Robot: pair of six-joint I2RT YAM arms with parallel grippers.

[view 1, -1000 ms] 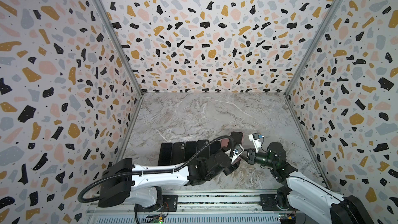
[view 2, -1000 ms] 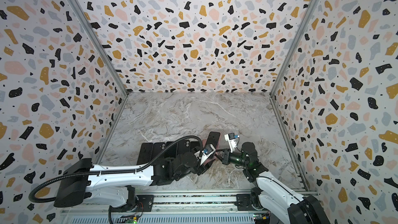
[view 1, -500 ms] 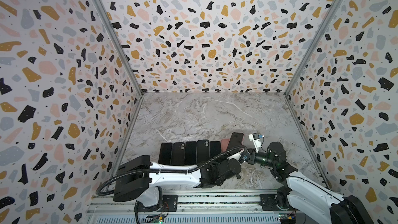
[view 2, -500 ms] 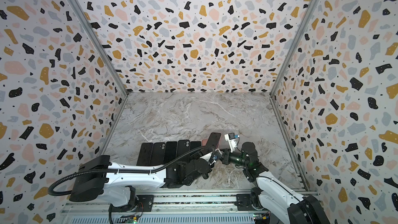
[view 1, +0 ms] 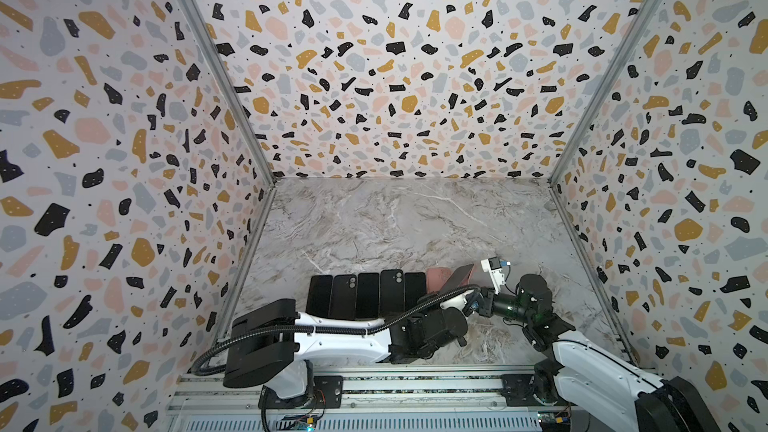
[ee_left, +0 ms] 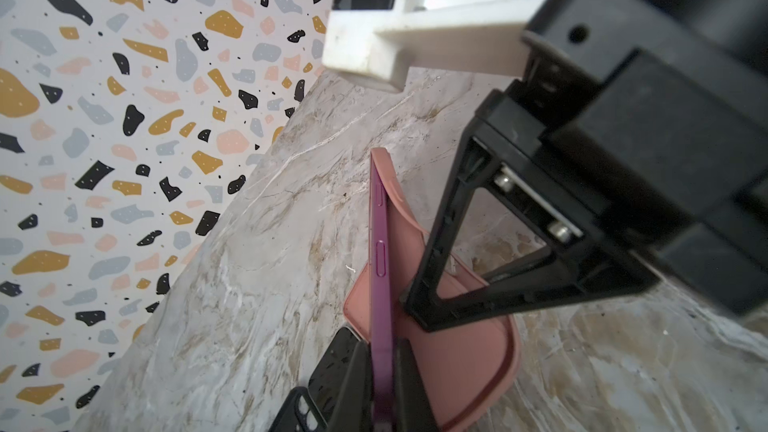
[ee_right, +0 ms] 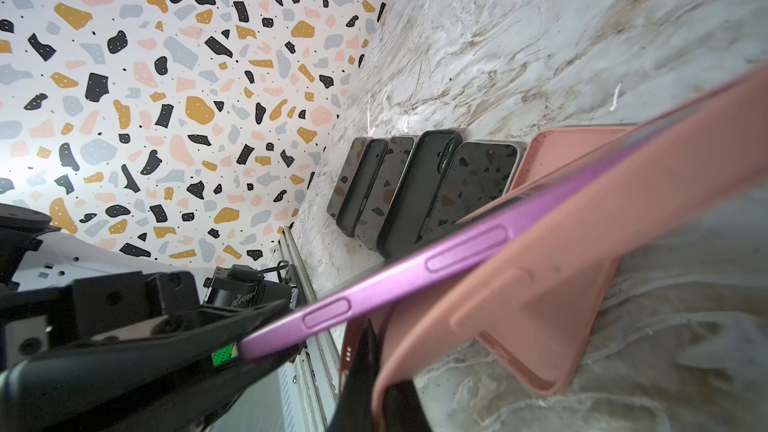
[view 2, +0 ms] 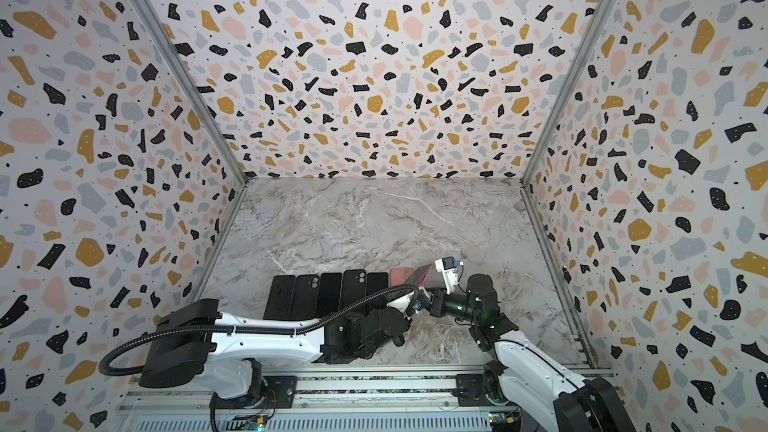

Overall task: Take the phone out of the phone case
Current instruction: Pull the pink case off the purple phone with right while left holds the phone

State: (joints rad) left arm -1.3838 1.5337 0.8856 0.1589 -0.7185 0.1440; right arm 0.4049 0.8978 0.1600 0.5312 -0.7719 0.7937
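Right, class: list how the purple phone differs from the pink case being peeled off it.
Finish: the purple phone is glossy, the pink case matte.
Shape: the phone is straight, the case bows away.
Grip: the left claw pinches the phone, the right claw the case.
Shared: both tilt above the marble table, joined at the end away from the claws.
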